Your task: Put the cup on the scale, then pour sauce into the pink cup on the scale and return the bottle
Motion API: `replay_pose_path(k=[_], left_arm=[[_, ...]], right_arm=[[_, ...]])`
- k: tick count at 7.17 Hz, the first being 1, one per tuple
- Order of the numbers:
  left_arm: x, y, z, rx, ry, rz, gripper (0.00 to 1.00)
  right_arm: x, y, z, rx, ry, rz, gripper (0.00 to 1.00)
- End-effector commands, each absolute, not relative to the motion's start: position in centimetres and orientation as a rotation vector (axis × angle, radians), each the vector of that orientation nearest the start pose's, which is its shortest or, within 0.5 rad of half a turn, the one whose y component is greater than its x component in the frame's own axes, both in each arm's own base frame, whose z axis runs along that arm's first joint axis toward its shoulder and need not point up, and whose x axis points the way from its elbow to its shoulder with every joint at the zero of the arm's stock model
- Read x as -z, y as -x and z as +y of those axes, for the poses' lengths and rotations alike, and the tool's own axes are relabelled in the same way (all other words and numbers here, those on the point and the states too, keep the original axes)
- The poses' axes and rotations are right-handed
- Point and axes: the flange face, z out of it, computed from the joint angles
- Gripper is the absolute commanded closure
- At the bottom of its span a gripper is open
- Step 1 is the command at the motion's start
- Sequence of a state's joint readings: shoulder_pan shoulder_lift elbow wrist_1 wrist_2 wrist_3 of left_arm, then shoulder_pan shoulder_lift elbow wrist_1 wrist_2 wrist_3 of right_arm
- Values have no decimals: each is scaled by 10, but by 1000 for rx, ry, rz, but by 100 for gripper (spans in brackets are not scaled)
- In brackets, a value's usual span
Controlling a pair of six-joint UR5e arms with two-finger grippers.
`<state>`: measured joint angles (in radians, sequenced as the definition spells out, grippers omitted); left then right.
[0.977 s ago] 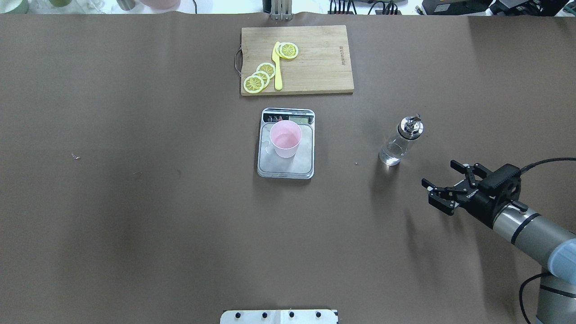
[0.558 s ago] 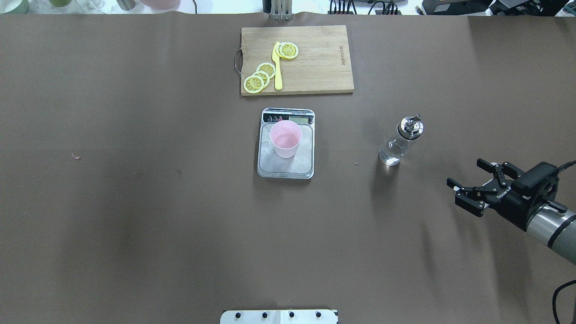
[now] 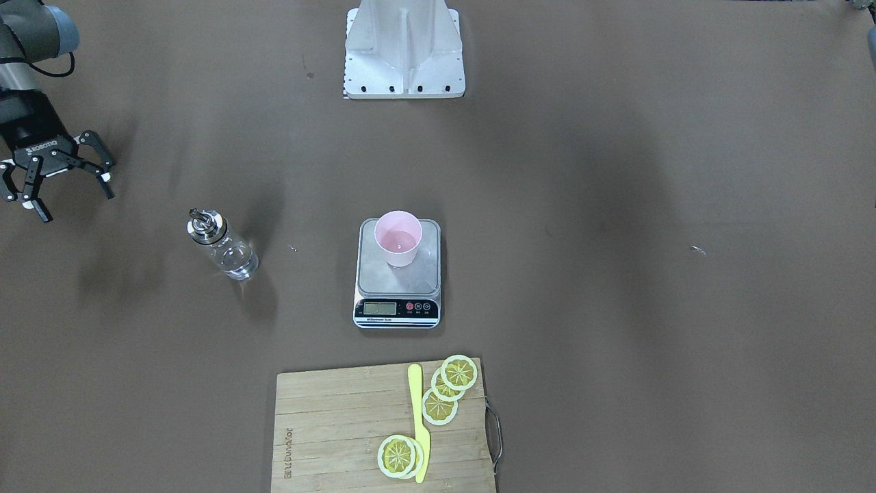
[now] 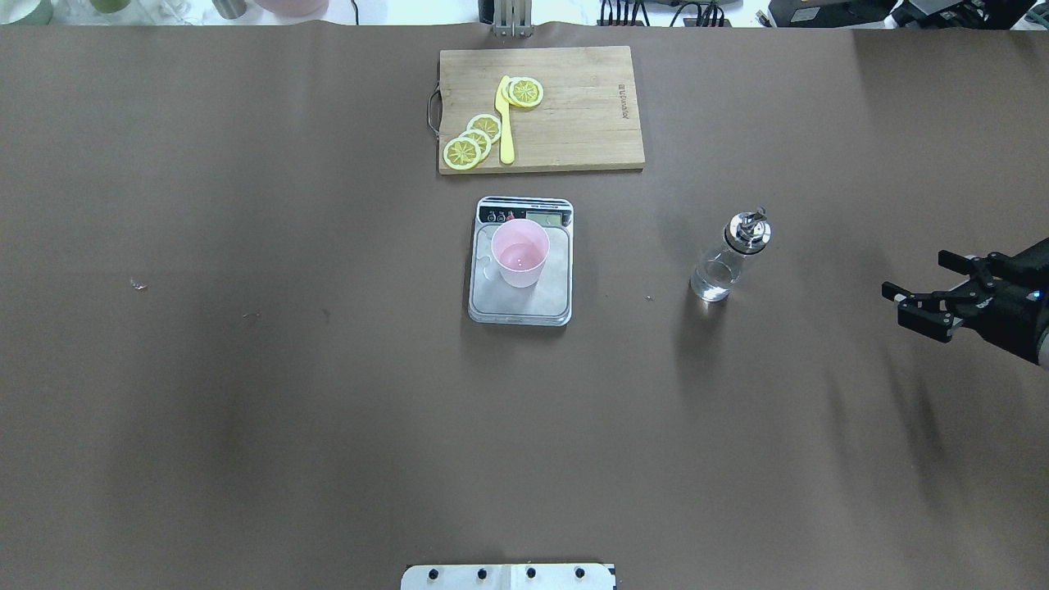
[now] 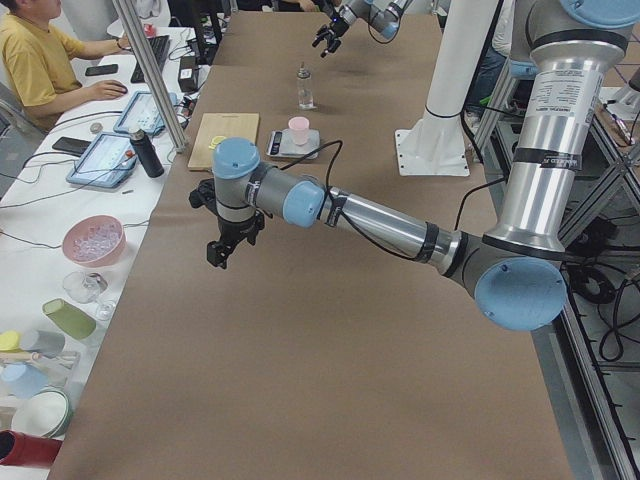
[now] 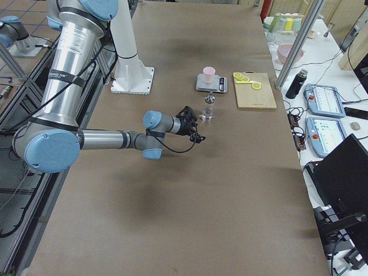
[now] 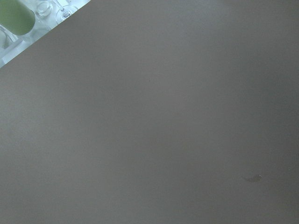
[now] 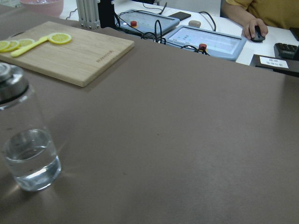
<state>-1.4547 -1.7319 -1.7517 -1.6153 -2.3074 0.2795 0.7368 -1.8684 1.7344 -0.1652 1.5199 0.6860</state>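
Observation:
The pale pink cup (image 4: 519, 254) (image 3: 397, 238) stands upright on the silver scale (image 4: 542, 301) (image 3: 373, 275) at the table's middle. To its right the clear glass bottle (image 4: 729, 258) (image 3: 222, 246) (image 8: 25, 140) stands upright on the table, untouched, with clear sauce (image 8: 30, 161) in its lower part. My right gripper (image 4: 918, 279) (image 3: 61, 200) hovers open and empty near the table's right edge, well clear of the bottle. My left gripper (image 5: 225, 248) shows only in the exterior left view, above bare table; it is open.
A wooden cutting board (image 4: 574, 123) with lemon slices and a yellow knife (image 4: 505, 123) lies beyond the scale. The robot's base plate (image 3: 404, 51) sits at the near edge. Tablets (image 8: 205, 39) and a person's hand are on a desk past the table's far edge.
My right gripper has drawn back to the right, away from the bottle, staying open. The bottle, cup and scale have not moved.

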Motion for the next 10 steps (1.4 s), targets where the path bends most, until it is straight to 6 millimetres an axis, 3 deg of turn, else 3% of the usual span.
replay_pose_path(k=[1, 3, 4, 5, 6, 8, 9, 10], left_arm=[[-481, 1, -562, -517, -432, 702, 3], [-480, 1, -562, -518, -433, 703, 3], [-482, 2, -562, -517, -432, 703, 3], [-481, 2, -562, -521, -433, 702, 3], [-485, 4, -560, -520, -429, 703, 2], [-506, 6, -561, -494, -358, 711, 2], [-525, 13, -563, -463, -313, 716, 2], [-557, 25, -566, -417, -252, 728, 2]], right_arm=[[-551, 131, -419, 70, -789, -871, 0], [-549, 98, -448, 67, -724, -818, 0], [-549, 76, -452, 66, -737, -805, 0], [-537, 66, -473, 90, -723, -784, 0], [-538, 49, -489, 42, -660, -747, 0], [-562, 7, -483, -17, -533, -813, 0], [-581, -10, -484, -40, -500, -831, 0], [-594, -24, -482, -22, -441, -838, 0]])
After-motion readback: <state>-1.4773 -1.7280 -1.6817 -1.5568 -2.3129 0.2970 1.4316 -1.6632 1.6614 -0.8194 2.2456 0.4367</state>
